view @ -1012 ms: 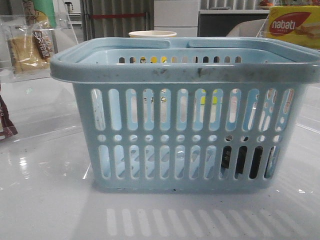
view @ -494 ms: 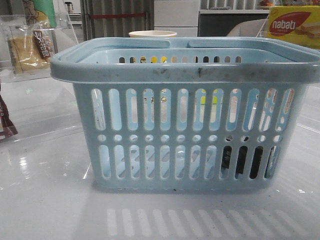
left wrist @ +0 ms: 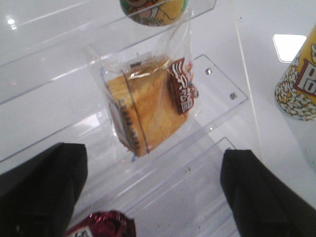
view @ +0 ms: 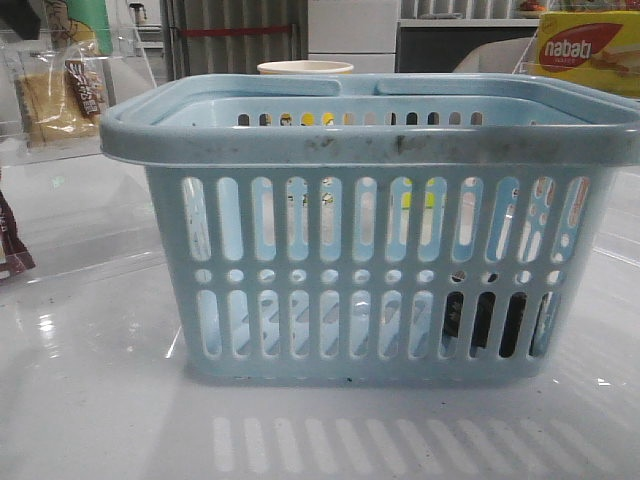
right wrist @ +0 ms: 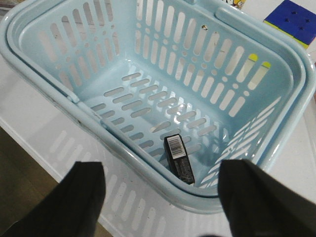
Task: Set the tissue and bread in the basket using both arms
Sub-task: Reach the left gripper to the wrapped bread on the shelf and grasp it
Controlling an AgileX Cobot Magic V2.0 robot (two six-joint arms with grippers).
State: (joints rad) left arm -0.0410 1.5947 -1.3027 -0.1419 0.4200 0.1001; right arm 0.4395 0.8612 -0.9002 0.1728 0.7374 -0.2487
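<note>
Far left of the large light-blue slotted plastic basket [view: 370,230], on a clear acrylic shelf [left wrist: 217,98]: golden-brown bread in a clear plastic bag with a dark brown label strip [left wrist: 148,103], untouched. Above that bread, the left gripper [left wrist: 150,190], fingers spread wide and empty. Beside one left finger, a crinkled dark maroon packet [left wrist: 106,224]. Inside the basket, flat on its floor near one corner: the small black tissue pack with a white barcode [right wrist: 178,159]. Over the basket rim, the right gripper [right wrist: 158,197], released, fingers parted, holding nothing. Behind the basket's right end, a yellow "nabati" box [view: 590,50].
</note>
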